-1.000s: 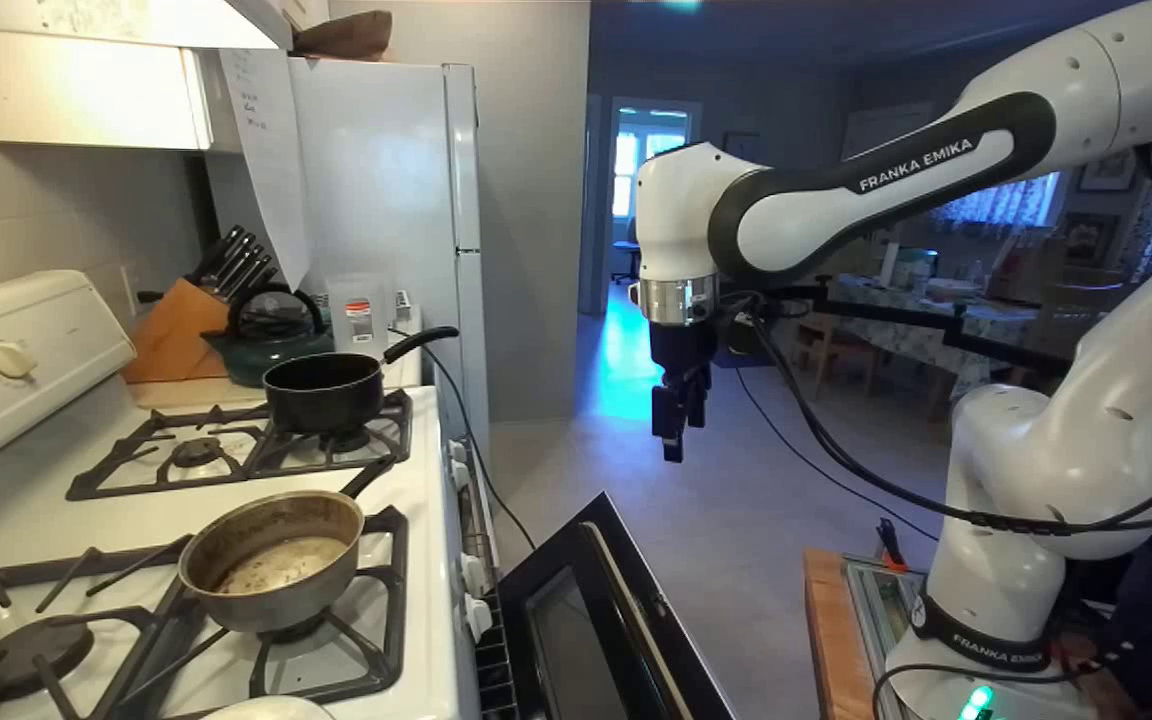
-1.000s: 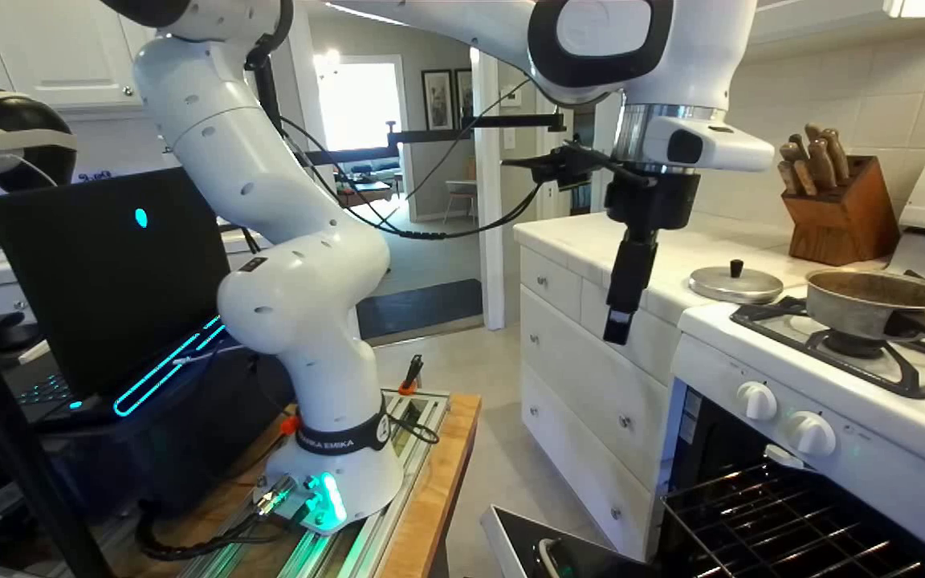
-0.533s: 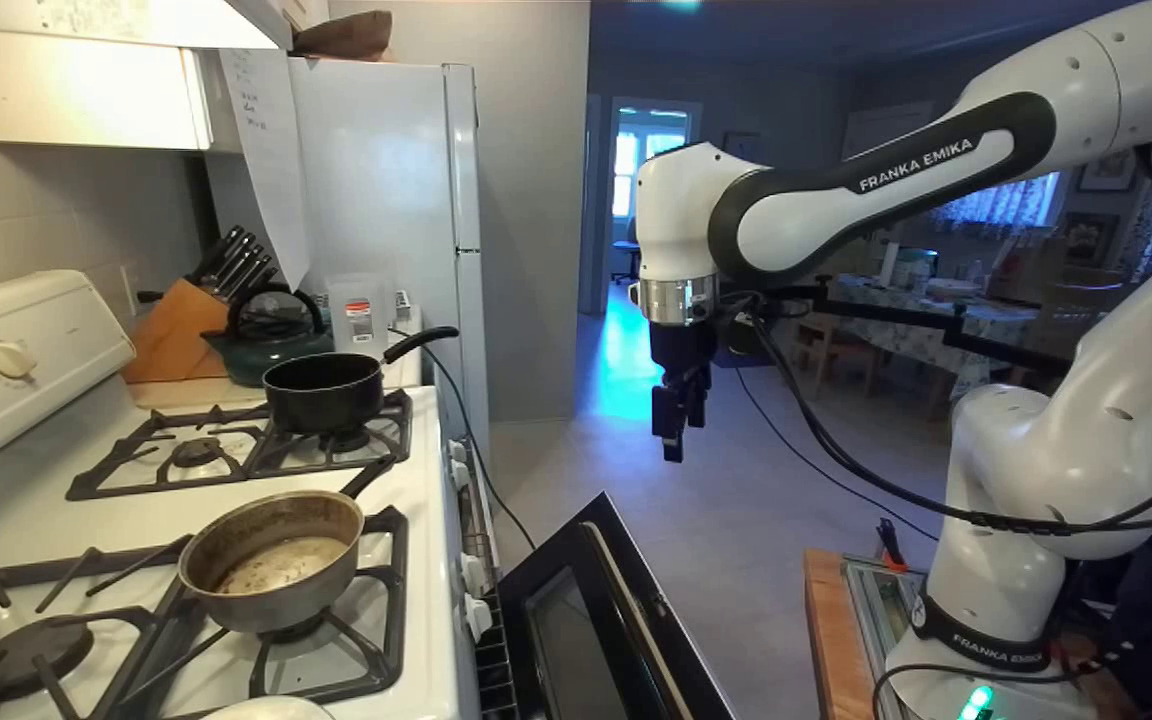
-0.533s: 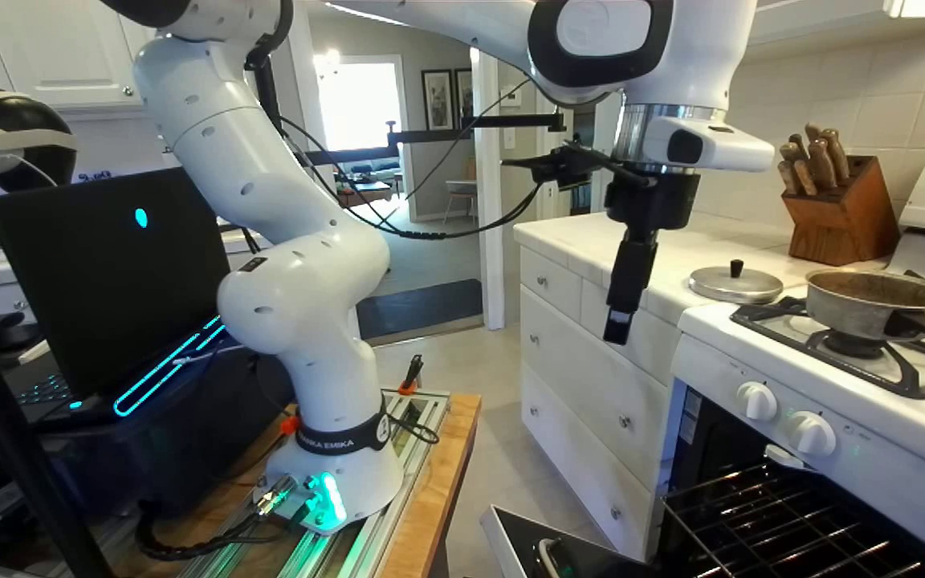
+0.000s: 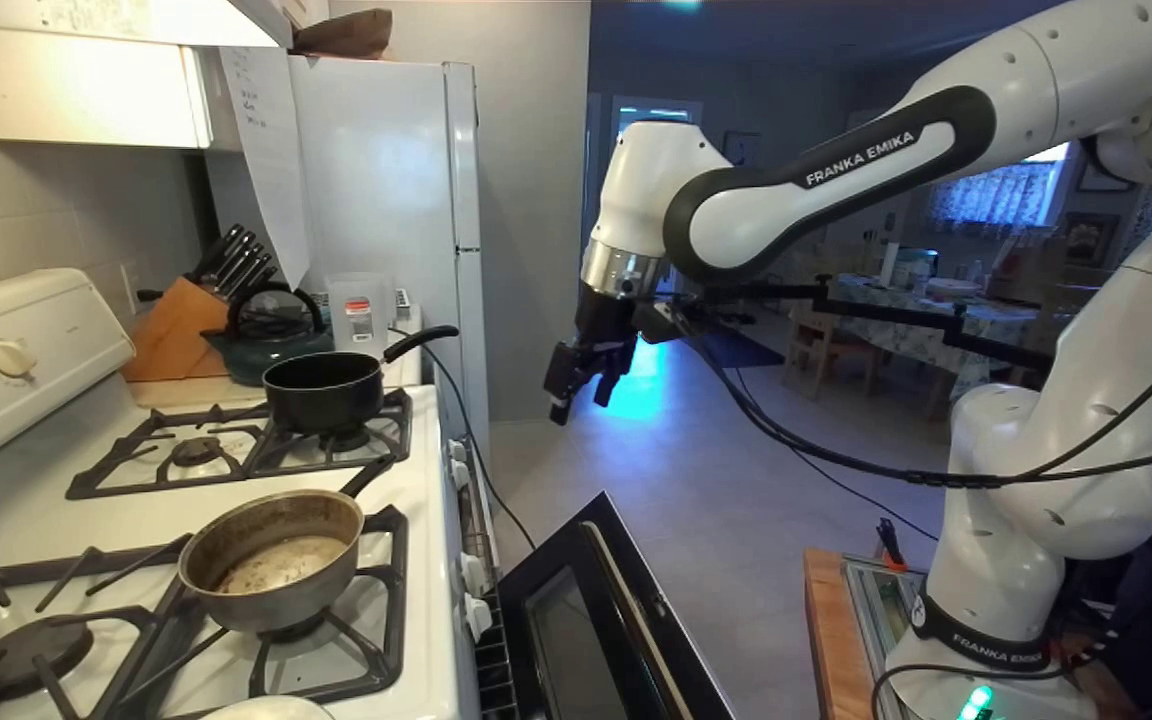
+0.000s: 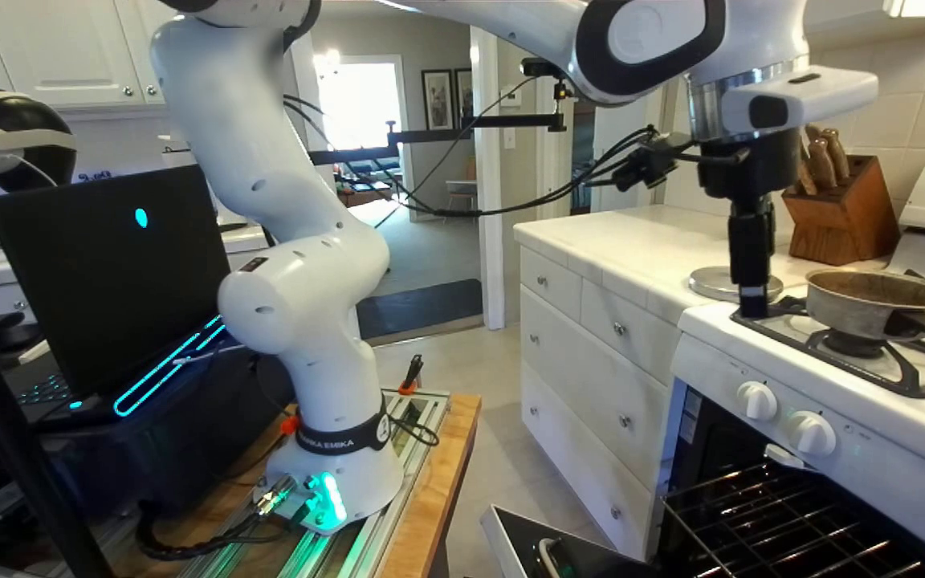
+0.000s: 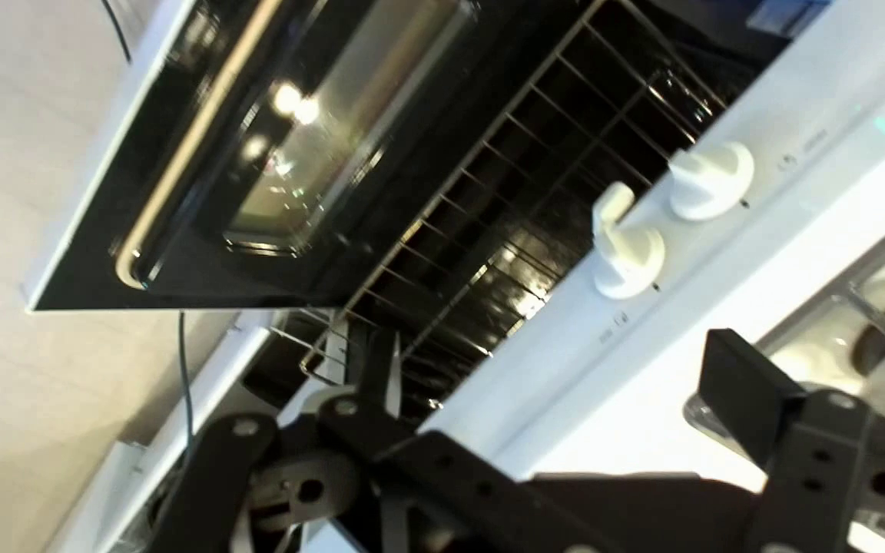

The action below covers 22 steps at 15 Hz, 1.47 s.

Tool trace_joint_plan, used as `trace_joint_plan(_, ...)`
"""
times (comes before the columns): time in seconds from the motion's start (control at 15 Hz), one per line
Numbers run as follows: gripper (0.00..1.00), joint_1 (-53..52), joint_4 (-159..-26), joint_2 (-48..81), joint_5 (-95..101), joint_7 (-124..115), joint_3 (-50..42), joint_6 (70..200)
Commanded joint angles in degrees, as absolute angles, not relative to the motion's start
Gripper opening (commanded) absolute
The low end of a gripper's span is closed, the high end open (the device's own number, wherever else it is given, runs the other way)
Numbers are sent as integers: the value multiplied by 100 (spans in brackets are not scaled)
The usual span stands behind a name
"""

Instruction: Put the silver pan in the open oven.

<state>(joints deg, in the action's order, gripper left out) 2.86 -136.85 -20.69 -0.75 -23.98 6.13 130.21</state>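
Note:
The silver pan [image 5: 271, 562] sits upright on a front burner grate of the white range, its dark handle pointing toward the range's front edge. It also shows in an exterior view [image 6: 860, 305]. I cannot make it out clearly in the wrist view. The oven door [image 5: 581, 625] hangs open below the burners, and the dark oven with its wire rack [image 6: 784, 514] shows behind it. My gripper [image 5: 582, 408] is open and empty, tilted, in the air in front of the range and apart from the pan. Its spread fingers [image 7: 558, 369] show in the wrist view.
A black pot [image 5: 324, 395] stands on another front burner. A green kettle [image 5: 266, 350] and knife block [image 5: 176, 335] stand behind. A silver lid [image 6: 715, 283] lies on the counter [image 6: 591, 233]. White knobs [image 7: 627, 261] stick out above the oven opening.
The arm has moved toward the range. The gripper has risen a little and tilted. The pan and oven door have not moved.

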Motion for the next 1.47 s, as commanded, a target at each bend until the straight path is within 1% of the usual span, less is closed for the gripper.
trace_joint_plan(0.0,100,104,-13141,-1200,-150,-2613,805,13875)
trace_joint_plan(0.2,100,-64,-12858,-731,-280,-2841,879,14164)
trace_joint_plan(0.87,100,-494,-11945,242,-1106,-3240,848,14282)
trace_joint_plan(1.4,100,-722,-11102,970,-780,-3698,746,14337)
